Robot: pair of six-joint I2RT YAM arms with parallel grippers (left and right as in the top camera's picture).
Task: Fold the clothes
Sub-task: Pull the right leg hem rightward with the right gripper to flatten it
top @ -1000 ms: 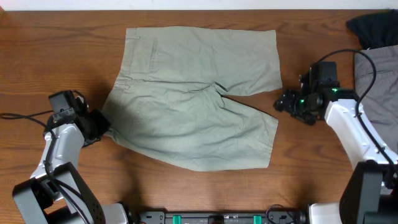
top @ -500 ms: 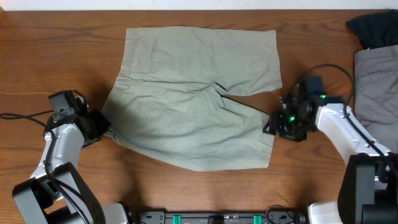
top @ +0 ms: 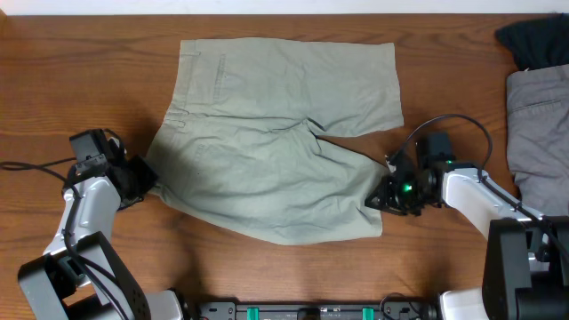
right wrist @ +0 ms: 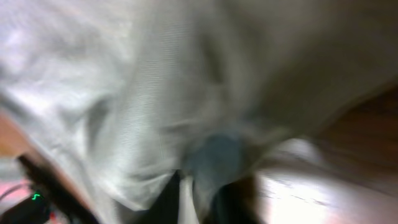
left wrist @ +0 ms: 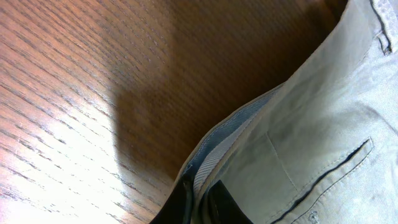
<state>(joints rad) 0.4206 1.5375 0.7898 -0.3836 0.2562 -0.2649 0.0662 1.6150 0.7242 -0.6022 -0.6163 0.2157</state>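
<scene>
Right fingers (top: 380, 197) newly on hem, left fingers (left wrist: 221, 200) on waistband, one shorts (top: 276, 133).

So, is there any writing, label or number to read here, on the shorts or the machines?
None can be read.
The shorts show only seams and pockets, no tag.
The right gripper has a green light behind it, no sign.
The grey garment and black garment look plain.
The right wrist view is too blurred to tell.
</scene>
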